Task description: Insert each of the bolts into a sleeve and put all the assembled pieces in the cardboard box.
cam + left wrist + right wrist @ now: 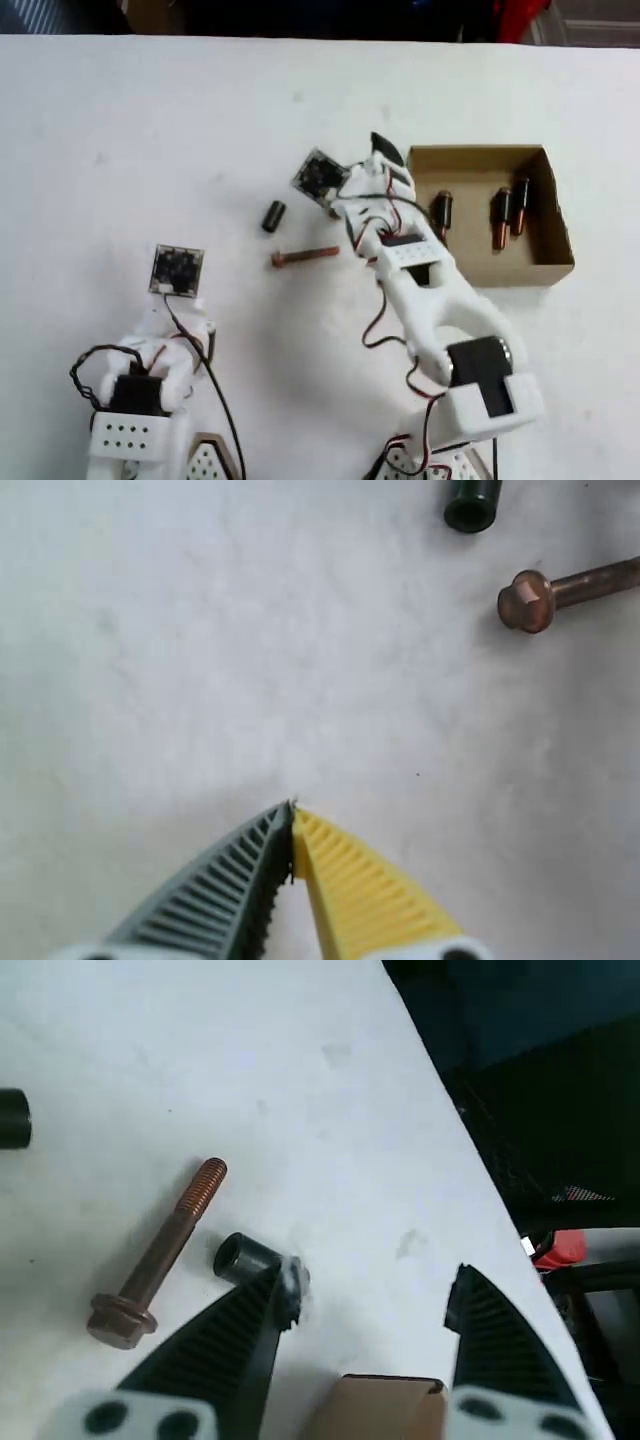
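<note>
A copper bolt [305, 257] lies loose on the white table, and a black sleeve [273, 216] lies just beyond it. The cardboard box [555, 215] at the right holds three bolts fitted in sleeves [441, 213]. My right gripper [375, 1285] is open beside the box's left corner [385, 1405]. A second black sleeve [240, 1258] rests on the table against one of its fingers [235, 1330], beside the bolt [160, 1255]. My left gripper [292, 812] is shut with nothing in it, above bare table and short of the bolt's head [527, 600] and the sleeve [472, 502].
The left arm [140, 400] stays low at the table's front left. The right arm [440, 300] stretches diagonally from the front right toward the box. The table's far edge [300, 38] meets a dark background. Open tabletop spreads at the left and back.
</note>
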